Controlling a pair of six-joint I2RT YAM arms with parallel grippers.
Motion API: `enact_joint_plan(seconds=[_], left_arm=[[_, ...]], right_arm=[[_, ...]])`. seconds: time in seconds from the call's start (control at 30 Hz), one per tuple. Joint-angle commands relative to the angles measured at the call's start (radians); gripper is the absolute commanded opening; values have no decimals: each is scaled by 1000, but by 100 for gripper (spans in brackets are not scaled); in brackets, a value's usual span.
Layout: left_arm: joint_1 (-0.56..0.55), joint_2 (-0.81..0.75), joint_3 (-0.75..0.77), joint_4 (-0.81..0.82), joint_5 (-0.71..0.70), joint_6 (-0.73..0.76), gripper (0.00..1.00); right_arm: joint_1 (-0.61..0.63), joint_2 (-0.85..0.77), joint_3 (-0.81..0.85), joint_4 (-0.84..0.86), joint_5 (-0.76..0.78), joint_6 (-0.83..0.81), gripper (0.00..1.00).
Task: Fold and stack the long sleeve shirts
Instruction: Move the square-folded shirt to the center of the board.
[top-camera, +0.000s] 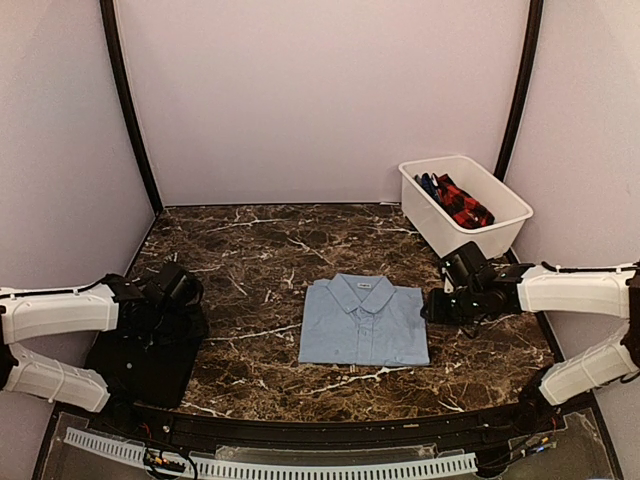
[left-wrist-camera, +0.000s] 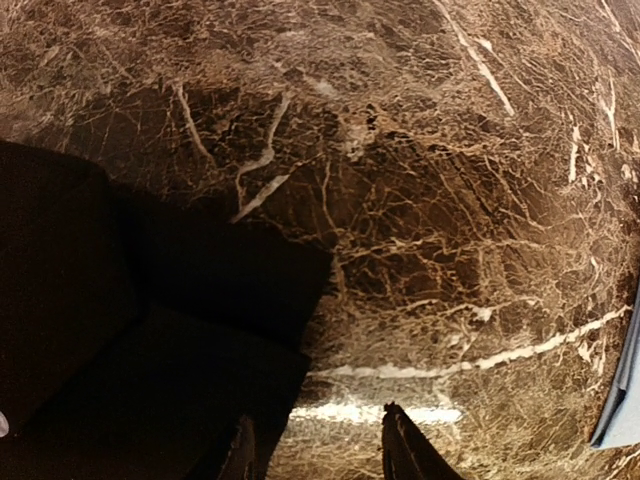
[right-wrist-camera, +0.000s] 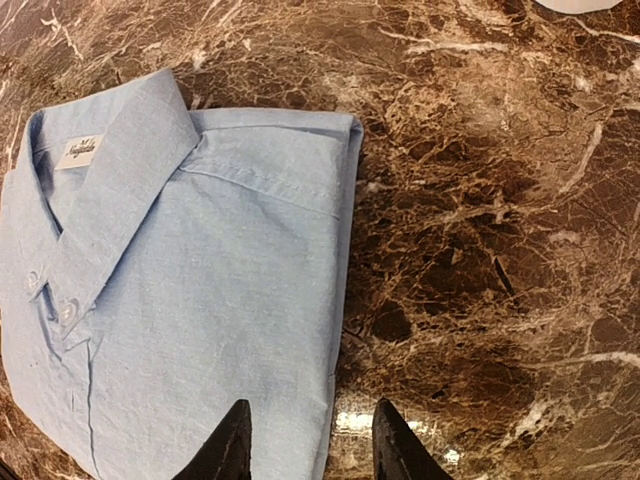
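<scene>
A light-blue collared shirt (top-camera: 364, 321) lies folded into a neat rectangle in the middle of the marble table, collar at the far side. In the right wrist view it (right-wrist-camera: 180, 300) fills the left half. My right gripper (right-wrist-camera: 310, 445) is open and empty, its jaws straddling the shirt's right edge, just above it; in the top view it (top-camera: 432, 308) sits at that edge. My left gripper (left-wrist-camera: 318, 450) is open and empty, over the edge of a folded black shirt at the left. A red-black checked shirt (top-camera: 458, 200) lies in the white bin.
A white bin (top-camera: 505, 196) stands at the back right, holding the checked shirt and a dark blue cloth (top-camera: 428, 184). The black shirt (left-wrist-camera: 150, 330) lies at the left front. Walls close the table on three sides. A perforated rail (top-camera: 280, 466) runs along the near edge.
</scene>
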Motion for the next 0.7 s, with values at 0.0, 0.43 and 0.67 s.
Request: enact_joint_plan(seconds=[0.0, 0.43, 0.67], left_arm=[[4, -2, -41, -10, -34, -31, 42], [6, 107, -82, 91, -57, -35, 33], [6, 196, -93, 169, -22, -8, 10]], right_arm=[[-3, -39, 5, -12, 2, 3, 39], [-3, -75, -30, 21, -24, 21, 39], [-3, -84, -39, 28, -24, 26, 39]])
